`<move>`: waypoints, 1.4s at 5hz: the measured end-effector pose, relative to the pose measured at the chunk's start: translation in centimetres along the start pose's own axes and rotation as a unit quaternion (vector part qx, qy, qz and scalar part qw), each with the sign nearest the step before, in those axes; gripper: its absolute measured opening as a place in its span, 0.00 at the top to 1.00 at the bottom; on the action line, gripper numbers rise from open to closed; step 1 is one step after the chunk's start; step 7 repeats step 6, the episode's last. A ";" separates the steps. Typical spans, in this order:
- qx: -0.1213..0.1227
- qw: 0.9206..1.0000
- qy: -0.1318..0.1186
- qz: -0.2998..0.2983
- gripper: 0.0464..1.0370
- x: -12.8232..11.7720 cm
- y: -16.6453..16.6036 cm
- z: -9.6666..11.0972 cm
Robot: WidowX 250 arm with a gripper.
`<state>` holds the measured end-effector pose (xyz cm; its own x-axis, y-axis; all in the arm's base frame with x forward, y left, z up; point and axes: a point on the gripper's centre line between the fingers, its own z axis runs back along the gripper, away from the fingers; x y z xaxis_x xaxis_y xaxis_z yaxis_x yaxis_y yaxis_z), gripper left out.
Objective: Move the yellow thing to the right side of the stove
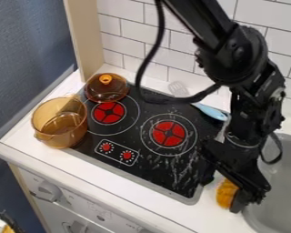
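The black gripper (224, 191) hangs low at the right side of the stove (148, 175). Its fingers stand apart, one over the stove's right edge and the other over the counter near the sink. A yellow-orange bristly thing (226, 193) rests on the white counter just right of the stove, between the fingers and right up by the right-hand one, which covers part of it. A see-through amber pot (60, 123) stands at the stove's left edge.
An amber lid (107, 88) with an orange knob lies at the stove's back left. Behind the burners is a spatula (210, 111) with a light blue handle. The grey sink (284, 182) borders the counter on the right, and a tiled wall (127, 48) rises behind.
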<state>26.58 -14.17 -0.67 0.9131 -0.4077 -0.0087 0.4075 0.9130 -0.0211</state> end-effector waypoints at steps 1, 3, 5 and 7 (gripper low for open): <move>-0.001 1.000 -0.015 -0.001 0.04 0.0 0.3 1.1; 0.005 0.998 -0.061 0.000 0.04 -0.2 0.7 4.8; 0.029 0.997 -0.061 -0.033 0.04 -1.3 1.1 6.8; 0.030 0.997 -0.061 -0.033 0.04 -1.3 1.2 6.8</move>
